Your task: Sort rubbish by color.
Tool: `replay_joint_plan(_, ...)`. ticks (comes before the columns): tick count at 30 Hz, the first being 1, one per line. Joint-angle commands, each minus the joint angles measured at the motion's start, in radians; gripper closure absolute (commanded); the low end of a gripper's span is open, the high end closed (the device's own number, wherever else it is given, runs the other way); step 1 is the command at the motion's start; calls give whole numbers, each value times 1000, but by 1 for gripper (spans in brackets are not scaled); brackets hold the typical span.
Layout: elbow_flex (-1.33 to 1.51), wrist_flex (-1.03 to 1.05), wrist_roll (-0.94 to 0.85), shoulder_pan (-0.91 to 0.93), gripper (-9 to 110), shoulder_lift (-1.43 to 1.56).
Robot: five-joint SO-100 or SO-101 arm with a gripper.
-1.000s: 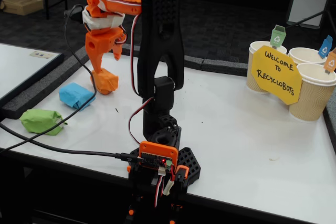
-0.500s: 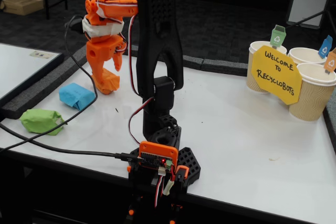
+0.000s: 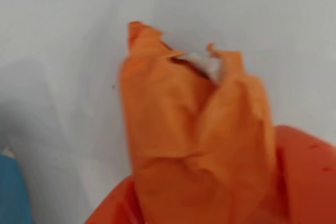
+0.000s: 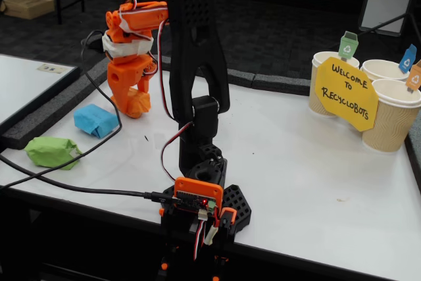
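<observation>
Gripper (image 4: 136, 101) clenched on orange wad (image 3: 194, 140), still on table (image 4: 316, 176). Paper looked light, soft, crushable; mid-body pinch seemed safest. Blue wad (image 4: 96, 120) lay near.

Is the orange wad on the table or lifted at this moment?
On the table. The gripper is shut on the orange wad, and the fixed view shows it still on the table.

three beige cups (image 4: 388, 120) with small flags stand near the table's (image 4: 309, 182) far right edge, a yellow sign (image 4: 346, 94) leaning in front of them. a black cable (image 4: 72, 187) trails off the left edge. a cardboard box (image 4: 26, 6) sits on the floor beyond.
</observation>
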Motion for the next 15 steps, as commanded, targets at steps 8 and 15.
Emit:
replay_joint_plan(8,-77,-3,-3,2,101,5)
replay_joint_plan(15,-156,84,-37,-15,101,20)
